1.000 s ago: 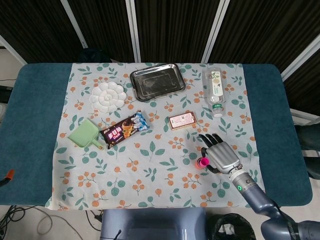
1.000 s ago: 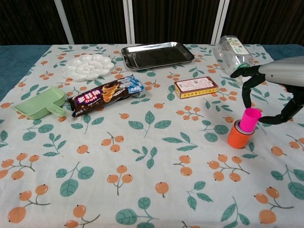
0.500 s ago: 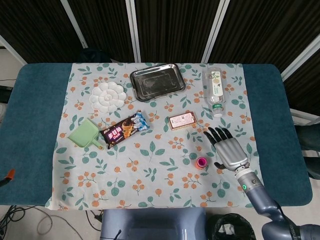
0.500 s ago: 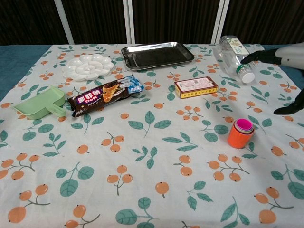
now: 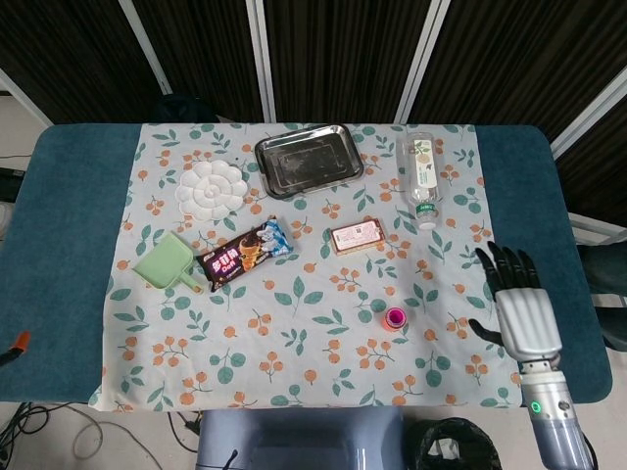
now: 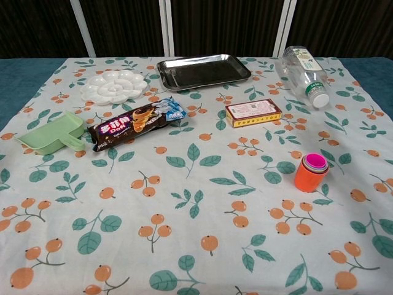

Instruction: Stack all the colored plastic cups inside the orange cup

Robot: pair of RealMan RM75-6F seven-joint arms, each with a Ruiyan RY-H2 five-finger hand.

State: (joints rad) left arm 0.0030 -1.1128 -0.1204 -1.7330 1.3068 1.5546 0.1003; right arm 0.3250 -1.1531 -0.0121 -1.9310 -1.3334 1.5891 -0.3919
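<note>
Right hand [image 5: 517,305], empty with its fingers spread, now hovers near the table's right edge, well apart from the orange cup [image 6: 310,175]; a second ago it hovered around that cup with a pink cup [image 6: 317,161] tilted in its mouth, and half a second ago it had already let go and begun to pull away. The pink cup now sits seated inside the orange cup, its rim showing just above other nested rims, and the stack stands upright on the floral cloth [image 6: 184,209] to the right of centre. The chest view no longer shows the hand at all. Only a fingertip of the left hand is in view, at the head view's left edge. No loose cup is visible elsewhere on the cloth, so the stacking appears complete and the withdrawal reads as the closing move.
</note>
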